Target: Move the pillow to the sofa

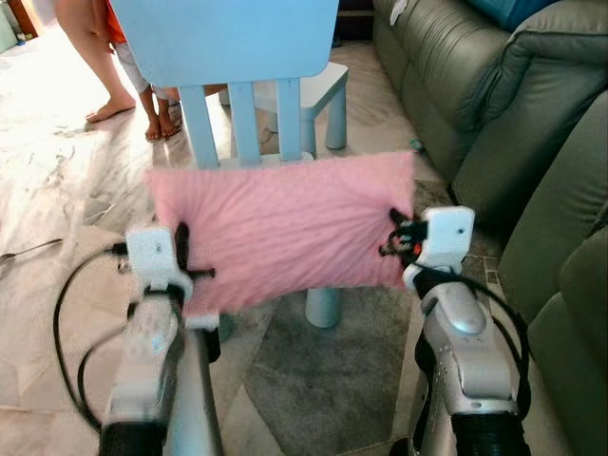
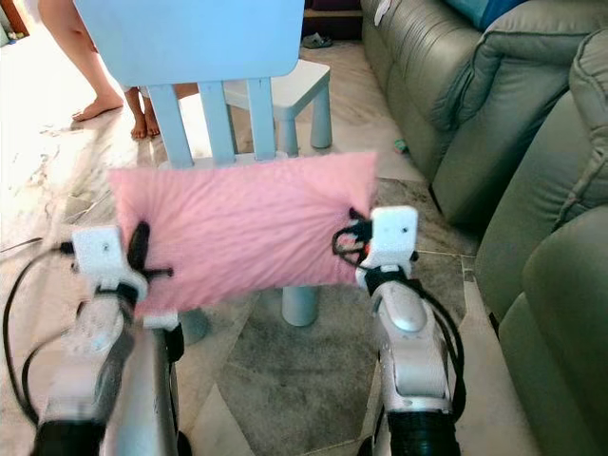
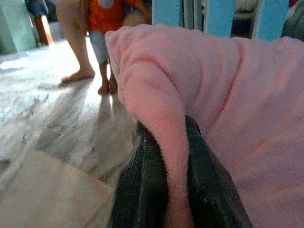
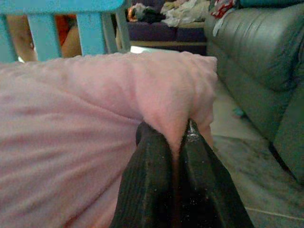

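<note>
The pillow [image 1: 283, 226], pink and fleecy, hangs in the air between the 2 arms, in front of a light blue chair [image 1: 249, 57]; its long axis runs from 9 o'clock to 3 o'clock across the head views, tilted slightly so the 3 o'clock end sits higher. The left gripper [image 3: 164, 178] pinches a fold of fabric at the 9 o'clock edge; its 2 black fingers [image 3: 140, 180] sit narrow with pink cloth squeezed between them. The right gripper [image 4: 176, 164] pinches a fold at the 3 o'clock edge near the upper corner; its fingers [image 4: 149, 175] are likewise nearly together on the cloth. Both grips take only a thin ridge of cover, not the filling; judged from this, a sharp swing could pull a fold free.

The sofa [image 1: 532, 104], grey-green leather, lies from 1 o'clock to 4 o'clock of the pillow; the right arm is the nearer one, so the coming move is judged to be a carry toward 3 o'clock, with the right end leading.

Hidden or unclear: the chair seat and most of its legs are behind the pillow; the left forearm is blurred; the sofa cushions are cut off at the frame edge, so the free landing area cannot be judged; a person's bare legs [image 1: 104, 71] stand at 11 o'clock, cut off above the knee.
</note>
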Robot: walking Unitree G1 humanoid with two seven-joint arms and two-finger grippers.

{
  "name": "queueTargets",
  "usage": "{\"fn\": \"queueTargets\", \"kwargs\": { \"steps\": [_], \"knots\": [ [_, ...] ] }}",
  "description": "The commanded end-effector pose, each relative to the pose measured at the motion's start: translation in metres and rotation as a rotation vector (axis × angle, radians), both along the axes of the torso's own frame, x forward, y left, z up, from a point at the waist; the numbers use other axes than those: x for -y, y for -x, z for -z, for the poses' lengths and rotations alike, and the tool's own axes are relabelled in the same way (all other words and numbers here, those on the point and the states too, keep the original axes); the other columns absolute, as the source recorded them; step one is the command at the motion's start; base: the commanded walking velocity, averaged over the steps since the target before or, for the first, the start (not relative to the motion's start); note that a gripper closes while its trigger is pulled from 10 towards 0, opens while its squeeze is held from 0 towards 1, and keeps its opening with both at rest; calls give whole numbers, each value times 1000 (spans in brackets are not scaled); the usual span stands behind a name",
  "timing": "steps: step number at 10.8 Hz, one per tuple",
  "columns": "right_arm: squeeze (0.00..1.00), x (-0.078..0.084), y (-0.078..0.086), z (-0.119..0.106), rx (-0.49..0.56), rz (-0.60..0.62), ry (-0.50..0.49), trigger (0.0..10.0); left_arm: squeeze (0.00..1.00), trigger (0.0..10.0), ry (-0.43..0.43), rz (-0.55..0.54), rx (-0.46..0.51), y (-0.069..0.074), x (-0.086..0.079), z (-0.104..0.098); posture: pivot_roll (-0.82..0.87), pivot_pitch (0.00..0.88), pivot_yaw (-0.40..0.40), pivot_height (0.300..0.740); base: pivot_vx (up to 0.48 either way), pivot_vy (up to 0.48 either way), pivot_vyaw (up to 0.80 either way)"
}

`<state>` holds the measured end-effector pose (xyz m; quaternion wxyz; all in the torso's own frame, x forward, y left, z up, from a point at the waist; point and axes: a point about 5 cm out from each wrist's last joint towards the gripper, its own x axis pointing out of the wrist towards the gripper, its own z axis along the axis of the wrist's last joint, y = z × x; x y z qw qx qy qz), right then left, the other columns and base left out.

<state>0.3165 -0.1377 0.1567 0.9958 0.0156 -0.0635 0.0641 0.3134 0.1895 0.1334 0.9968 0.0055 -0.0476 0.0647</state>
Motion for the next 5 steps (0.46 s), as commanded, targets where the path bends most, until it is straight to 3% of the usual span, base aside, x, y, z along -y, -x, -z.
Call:
{"fn": "queueTargets", "kwargs": {
  "steps": [1, 5],
  "knots": [
    [0, 11, -4, -17, 56, 60, -22, 0, 0, 0, 6, -62, 21, -1, -18, -5, -106, 0, 16, 300, 0, 0, 0],
    [0, 12, -10, -25, 77, 65, -55, 0, 0, 0, 26, -43, 39, -3, -10, -3, -116, 0, 30, 300, 0, 0, 0]
  ]
}}
